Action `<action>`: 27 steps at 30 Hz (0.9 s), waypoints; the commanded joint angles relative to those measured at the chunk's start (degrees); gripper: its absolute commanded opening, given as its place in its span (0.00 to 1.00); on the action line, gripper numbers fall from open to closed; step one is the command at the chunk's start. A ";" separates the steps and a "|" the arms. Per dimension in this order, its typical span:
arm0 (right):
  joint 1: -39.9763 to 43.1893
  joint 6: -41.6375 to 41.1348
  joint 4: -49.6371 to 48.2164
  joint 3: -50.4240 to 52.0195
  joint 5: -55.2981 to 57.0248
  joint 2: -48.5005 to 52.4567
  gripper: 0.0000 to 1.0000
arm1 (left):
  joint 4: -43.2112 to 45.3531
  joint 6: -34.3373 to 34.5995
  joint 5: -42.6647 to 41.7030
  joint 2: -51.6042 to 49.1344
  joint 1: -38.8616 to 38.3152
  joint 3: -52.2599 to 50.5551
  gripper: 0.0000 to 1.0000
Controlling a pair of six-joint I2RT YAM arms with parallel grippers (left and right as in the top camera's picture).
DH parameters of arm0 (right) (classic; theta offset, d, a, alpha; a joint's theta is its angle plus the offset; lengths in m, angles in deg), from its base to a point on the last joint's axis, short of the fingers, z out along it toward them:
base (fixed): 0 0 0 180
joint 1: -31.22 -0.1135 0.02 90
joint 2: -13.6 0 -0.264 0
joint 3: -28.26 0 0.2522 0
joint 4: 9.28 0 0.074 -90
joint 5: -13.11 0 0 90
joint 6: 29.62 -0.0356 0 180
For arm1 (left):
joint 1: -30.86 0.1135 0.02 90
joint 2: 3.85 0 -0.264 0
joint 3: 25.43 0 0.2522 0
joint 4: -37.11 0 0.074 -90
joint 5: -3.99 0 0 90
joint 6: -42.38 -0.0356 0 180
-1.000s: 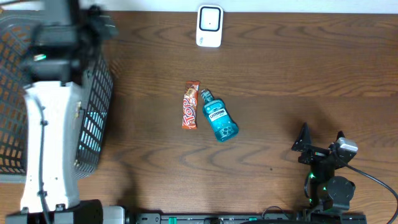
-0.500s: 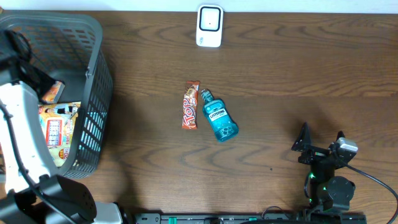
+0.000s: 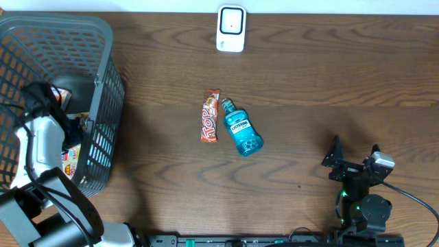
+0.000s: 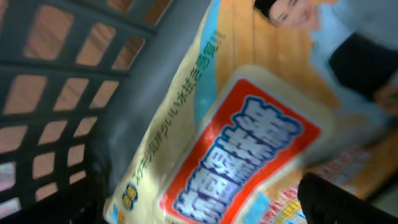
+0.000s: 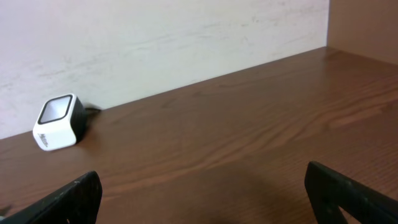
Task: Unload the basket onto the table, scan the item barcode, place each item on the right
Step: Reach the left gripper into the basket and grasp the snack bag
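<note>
Left gripper (image 3: pixel 53 96) sits inside the basket (image 3: pixel 103 41), jaws spread wide and empty, with a printed packet (image 4: pixel 249 143) lying right under it. Off to its right, a candy bar (image 3: pixel 210 116) and a mouthwash bottle (image 3: pixel 242 130) lie side by side, the scanner (image 3: pixel 231 29) beyond them. Right gripper (image 3: pixel 354 151), farthest right, has its jaws apart and holds nothing.

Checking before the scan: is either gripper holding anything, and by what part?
Nothing is held. Left gripper hangs open over a packet in the basket; right gripper is open.
</note>
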 commanded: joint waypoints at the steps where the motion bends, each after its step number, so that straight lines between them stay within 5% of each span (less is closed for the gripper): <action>1: 0.13 0.81 0.15 0.09 0.50 -0.31 0.99 | 2.43 -6.16 0.24 -0.35 1.46 -2.08 0.98; 12: 0.13 0.81 0.15 0.09 0.50 -0.31 0.99 | 9.64 -6.54 -11.45 -0.81 3.28 -8.79 0.97; 15: 0.13 0.81 0.15 0.09 0.50 -0.31 0.99 | 9.49 -6.29 -13.14 -1.53 3.28 -10.99 0.80; 18: 0.13 0.81 0.15 0.09 0.50 -0.31 0.99 | 9.33 -5.86 -13.29 -2.01 3.28 -12.41 0.42; 22: 0.13 0.81 0.15 0.09 0.50 -0.31 0.99 | 9.35 -3.48 -13.25 -1.66 3.28 -11.96 0.08; 27: 0.13 0.81 0.15 0.09 0.50 -0.31 0.99 | 8.94 0.35 -13.29 2.03 3.28 -7.72 0.07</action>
